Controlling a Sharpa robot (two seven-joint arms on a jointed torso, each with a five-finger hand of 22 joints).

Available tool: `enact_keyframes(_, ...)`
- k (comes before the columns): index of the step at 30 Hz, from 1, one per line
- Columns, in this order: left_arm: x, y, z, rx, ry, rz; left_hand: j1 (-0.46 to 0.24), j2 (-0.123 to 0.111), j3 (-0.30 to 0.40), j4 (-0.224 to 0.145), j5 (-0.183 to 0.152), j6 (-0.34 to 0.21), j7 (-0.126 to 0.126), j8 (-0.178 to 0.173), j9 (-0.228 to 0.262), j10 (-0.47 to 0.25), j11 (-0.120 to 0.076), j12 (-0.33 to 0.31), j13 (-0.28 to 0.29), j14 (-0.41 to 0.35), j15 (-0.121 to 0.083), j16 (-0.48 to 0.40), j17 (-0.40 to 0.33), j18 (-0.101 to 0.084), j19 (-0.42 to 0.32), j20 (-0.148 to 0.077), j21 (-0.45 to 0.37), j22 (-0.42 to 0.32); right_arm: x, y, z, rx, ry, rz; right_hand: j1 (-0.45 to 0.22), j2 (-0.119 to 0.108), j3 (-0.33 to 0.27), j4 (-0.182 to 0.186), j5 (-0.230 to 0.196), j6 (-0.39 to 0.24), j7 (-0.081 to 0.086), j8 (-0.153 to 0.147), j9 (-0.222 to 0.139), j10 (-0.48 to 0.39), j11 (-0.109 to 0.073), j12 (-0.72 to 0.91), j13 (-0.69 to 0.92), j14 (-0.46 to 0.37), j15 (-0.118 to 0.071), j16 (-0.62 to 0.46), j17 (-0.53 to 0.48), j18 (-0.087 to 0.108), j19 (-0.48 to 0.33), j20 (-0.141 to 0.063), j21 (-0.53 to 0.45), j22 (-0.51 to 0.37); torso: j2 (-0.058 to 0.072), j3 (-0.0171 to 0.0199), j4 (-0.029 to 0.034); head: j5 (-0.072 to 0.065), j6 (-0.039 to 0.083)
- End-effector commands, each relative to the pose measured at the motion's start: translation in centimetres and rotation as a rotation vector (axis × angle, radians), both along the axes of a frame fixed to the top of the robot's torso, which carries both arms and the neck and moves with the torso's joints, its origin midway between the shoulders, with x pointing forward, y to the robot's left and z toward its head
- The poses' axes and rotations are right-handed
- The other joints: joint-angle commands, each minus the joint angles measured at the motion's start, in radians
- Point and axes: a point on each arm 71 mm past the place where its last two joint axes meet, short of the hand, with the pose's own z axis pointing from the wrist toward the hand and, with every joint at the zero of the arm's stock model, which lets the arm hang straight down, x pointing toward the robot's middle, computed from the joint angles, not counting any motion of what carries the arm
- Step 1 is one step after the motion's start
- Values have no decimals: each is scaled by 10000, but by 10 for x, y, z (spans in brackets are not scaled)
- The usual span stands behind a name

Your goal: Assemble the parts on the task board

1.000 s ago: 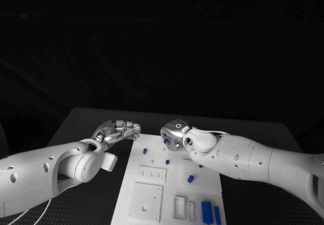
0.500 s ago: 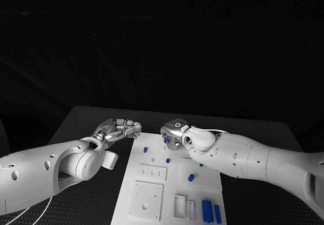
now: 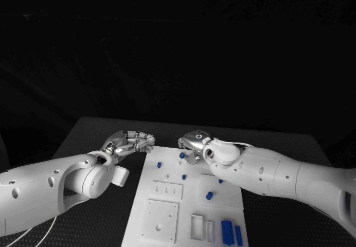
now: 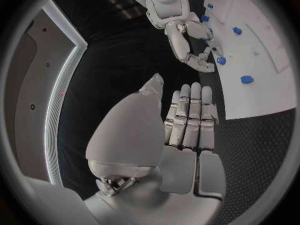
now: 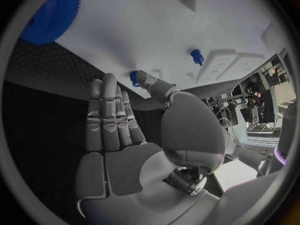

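The white task board [image 3: 164, 206] lies in the middle of the table with small blue parts on it. My right hand [image 3: 194, 144] hovers over the board's far edge, fingers straight and holding nothing. Its thumb tip [image 5: 146, 79] is right beside a small blue part [image 5: 134, 78], the same blue part [image 3: 181, 155] seen standing near the far edge; whether they touch I cannot tell. My left hand [image 3: 132, 142] stays just off the board's far left corner, its fingers [image 4: 189, 112] side by side and empty. The left wrist view shows my right hand [image 4: 187, 35] over that blue part [image 4: 221, 61].
More blue parts stand on the board: one [image 3: 159, 165] near the left edge, one [image 3: 184, 177] mid-board, one [image 3: 210, 195] further in. Long blue blocks [image 3: 228, 232] lie at the near right. A blue gear [image 5: 53, 12] sits on the board. Black table [image 3: 89, 134] surrounds it.
My right hand has shifted slightly to the right, uncovering more of the blue part at the board's far edge. The left hand has hardly moved.
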Motion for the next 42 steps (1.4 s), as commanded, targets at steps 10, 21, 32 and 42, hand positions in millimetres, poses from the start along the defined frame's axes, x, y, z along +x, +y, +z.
enact_keyframes(10,1,4,2,-23,-52,-2,-32,-94,-24,-21,-79,-46,11,-55,-15,-103,-9,-66,-19,-131,-13,-117,14,123,-121,-4,-77,180,-8,-25,39,1458,-405,-33,-460,-142,-1535,-329,1573,-155,-253,114,110,-436,55,109,76,70,93,167,-23,100,-22,-23,116,198,5,12,-54,-75,217)
enact_keyframes(21,6,7,2,362,-423,-562,290,-127,-13,-64,-96,14,-153,-25,-4,-222,-34,-68,-36,-200,-8,-250,61,94,-220,10,-132,188,-2,-99,47,1691,948,-1500,123,77,-1285,-112,684,473,-221,395,198,2426,-880,1530,906,1221,-856,2337,1196,100,1544,-797,1671,295,-70,51,-264,-110,340)
enact_keyframes(32,7,8,1,386,-403,-541,350,-134,-37,-62,-100,19,-158,-25,-5,-228,-43,-59,-33,-217,-6,-282,75,81,-235,9,-141,190,0,-125,28,1617,2066,-1967,-484,291,-2365,-311,1245,639,-597,207,206,1114,-1363,7967,7783,813,-1197,5490,2990,100,1710,-1399,4148,254,-37,119,-379,-137,338)
enact_keyframes(42,8,8,0,412,-367,-529,341,-116,-57,-39,-102,21,-147,-26,-6,-228,-42,-54,-31,-226,-2,-301,86,71,-239,13,-144,192,-4,-124,6,1582,2706,-1961,-704,299,-2274,-180,1396,640,-450,89,259,1558,-1210,11917,11741,606,-1119,6622,3809,100,1715,-1655,5335,234,-42,122,-342,-200,226)
